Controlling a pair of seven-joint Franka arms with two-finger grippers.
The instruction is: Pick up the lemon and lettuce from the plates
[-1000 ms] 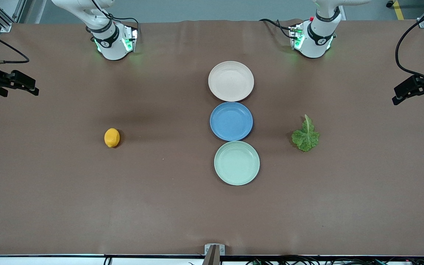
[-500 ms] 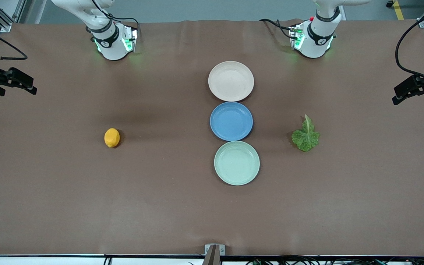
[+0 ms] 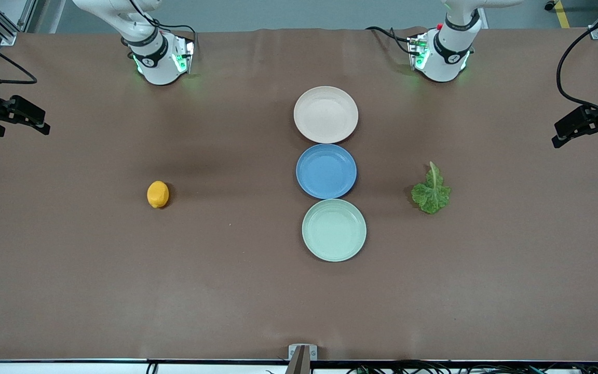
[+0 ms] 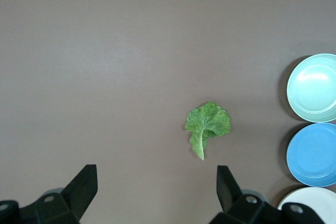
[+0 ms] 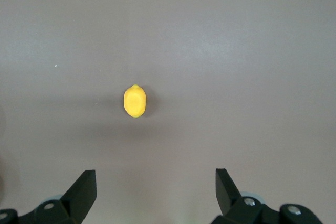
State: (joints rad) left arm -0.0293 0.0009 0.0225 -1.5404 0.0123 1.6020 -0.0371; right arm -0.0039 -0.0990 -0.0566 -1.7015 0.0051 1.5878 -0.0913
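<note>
The lemon (image 3: 158, 194) (image 5: 135, 100) lies on the bare table toward the right arm's end, off any plate. The lettuce (image 3: 431, 191) (image 4: 207, 123) lies on the bare table toward the left arm's end. Both plates, beige (image 3: 325, 114) (image 4: 310, 205) and mint (image 3: 334, 229) (image 4: 313, 87), hold nothing. My right gripper (image 3: 44, 122) (image 5: 155, 173) hangs open, high over the table's border at the right arm's end. My left gripper (image 3: 556, 136) (image 4: 156, 170) hangs open over the border at the left arm's end. Neither gripper touches anything.
A blue plate (image 3: 326, 171) (image 4: 313, 154) sits between the beige and mint plates, all three in a touching row at the table's middle. Brown paper covers the table (image 3: 226, 291). Cables trail from both arm bases.
My right gripper has drifted slightly outward toward its end of the table. The left gripper, lemon, lettuce and plates have not moved.
</note>
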